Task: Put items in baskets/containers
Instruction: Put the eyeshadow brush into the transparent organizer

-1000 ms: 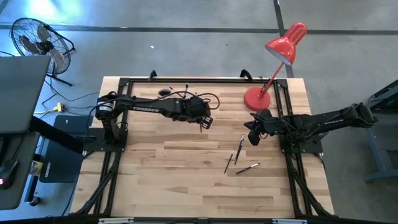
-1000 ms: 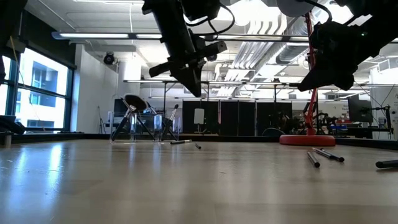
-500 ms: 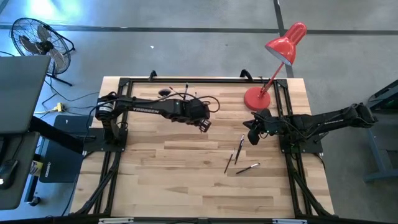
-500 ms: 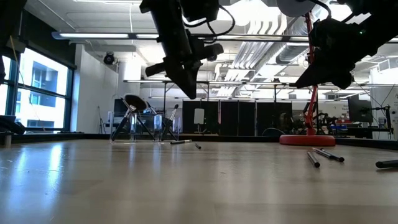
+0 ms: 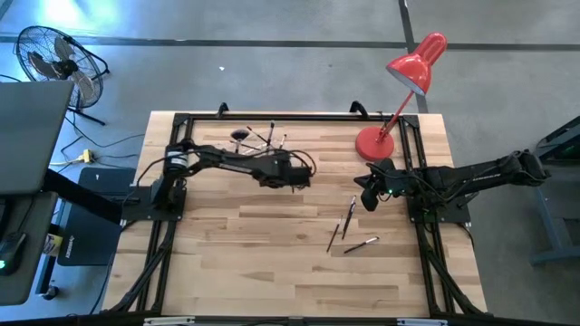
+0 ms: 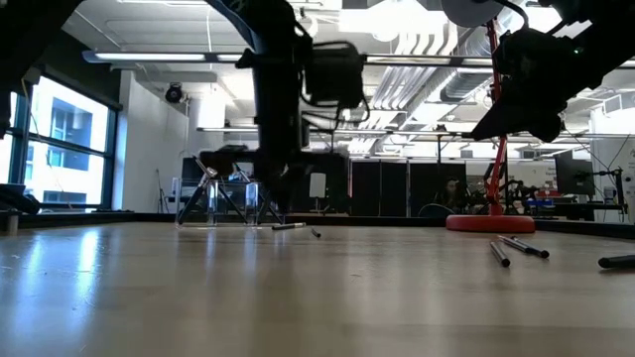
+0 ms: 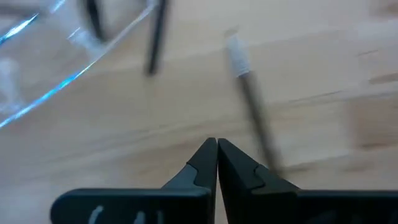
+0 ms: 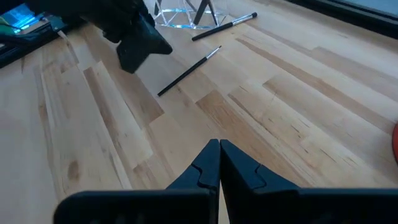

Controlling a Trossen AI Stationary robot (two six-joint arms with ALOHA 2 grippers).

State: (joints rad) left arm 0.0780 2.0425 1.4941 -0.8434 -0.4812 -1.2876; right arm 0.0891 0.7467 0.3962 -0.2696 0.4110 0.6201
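Your left gripper (image 7: 216, 155) has dropped low beside the clear holder (image 5: 256, 139) at the table's far side, fingers pressed together on nothing, a loose brush (image 7: 252, 99) just ahead; your right gripper (image 8: 219, 158) waits closed above three brushes (image 5: 347, 220)

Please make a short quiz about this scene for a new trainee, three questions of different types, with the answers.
1. True or false: the left gripper is wide open.
2. How many brushes lie loose on the table by the right gripper? A one, B three, C six.
3. Fill in: the clear holder stands nearer the ___ arm.

Key: 1 false (its fingers are shut); 2 B; 3 left.
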